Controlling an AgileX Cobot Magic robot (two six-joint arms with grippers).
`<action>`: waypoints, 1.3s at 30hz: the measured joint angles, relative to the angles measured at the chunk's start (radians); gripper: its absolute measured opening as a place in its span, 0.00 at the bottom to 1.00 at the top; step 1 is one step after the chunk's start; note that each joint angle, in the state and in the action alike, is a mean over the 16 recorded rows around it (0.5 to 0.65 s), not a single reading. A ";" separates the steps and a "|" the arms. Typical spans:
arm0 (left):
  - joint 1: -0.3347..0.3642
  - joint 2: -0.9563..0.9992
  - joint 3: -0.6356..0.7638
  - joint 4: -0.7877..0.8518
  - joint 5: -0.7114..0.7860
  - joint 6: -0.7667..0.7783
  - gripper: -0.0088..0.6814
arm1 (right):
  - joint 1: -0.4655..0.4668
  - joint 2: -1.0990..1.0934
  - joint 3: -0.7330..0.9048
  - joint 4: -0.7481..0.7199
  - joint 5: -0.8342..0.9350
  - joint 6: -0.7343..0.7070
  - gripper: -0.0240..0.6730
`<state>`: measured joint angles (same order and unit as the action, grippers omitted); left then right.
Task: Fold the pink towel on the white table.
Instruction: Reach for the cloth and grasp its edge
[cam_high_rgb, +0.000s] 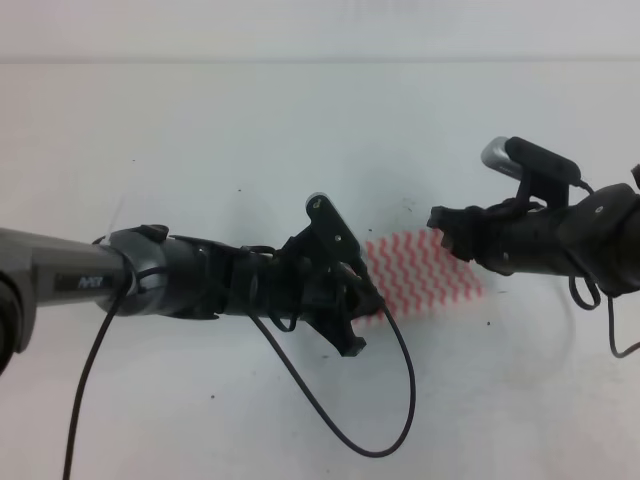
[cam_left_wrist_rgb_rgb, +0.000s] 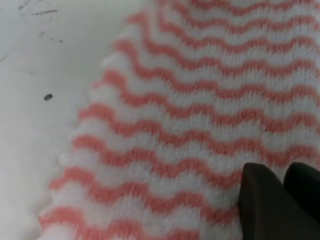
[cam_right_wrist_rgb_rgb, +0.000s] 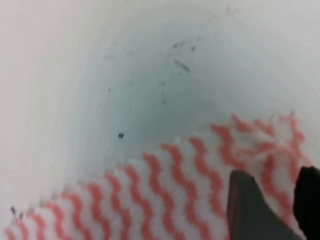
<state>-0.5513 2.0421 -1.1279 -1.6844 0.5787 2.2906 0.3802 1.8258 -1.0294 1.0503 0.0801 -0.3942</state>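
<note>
The pink towel (cam_high_rgb: 425, 270) lies as a small wavy-striped patch on the white table (cam_high_rgb: 200, 120), between my two arms. My left gripper (cam_high_rgb: 368, 298) is at the towel's near-left edge. In the left wrist view the towel (cam_left_wrist_rgb_rgb: 200, 110) fills most of the frame, and the left gripper (cam_left_wrist_rgb_rgb: 283, 171) has its dark fingers (cam_left_wrist_rgb_rgb: 262, 205) almost together, low on the cloth. My right gripper (cam_high_rgb: 442, 226) sits at the far-right corner. In the right wrist view the towel (cam_right_wrist_rgb_rgb: 165, 195) puckers at the right gripper (cam_right_wrist_rgb_rgb: 277, 176), whose fingers (cam_right_wrist_rgb_rgb: 250, 210) pinch the wrinkled corner.
A black cable (cam_high_rgb: 330, 420) loops from the left arm over the table in front of the towel. Small dark specks (cam_right_wrist_rgb_rgb: 120, 135) mark the tabletop. The table's far edge (cam_high_rgb: 320, 60) runs across the top of the high view.
</note>
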 joint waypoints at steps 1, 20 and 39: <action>0.000 -0.001 0.000 -0.001 0.000 0.000 0.14 | 0.000 -0.001 0.000 0.002 -0.009 0.000 0.30; 0.000 -0.004 0.000 0.001 -0.004 0.018 0.14 | 0.000 0.057 -0.154 -0.035 0.175 -0.069 0.12; 0.000 -0.004 0.000 0.006 -0.020 0.010 0.14 | -0.075 0.158 -0.218 -0.086 0.195 -0.076 0.01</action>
<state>-0.5513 2.0381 -1.1278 -1.6787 0.5586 2.3006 0.3054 1.9838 -1.2474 0.9643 0.2756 -0.4704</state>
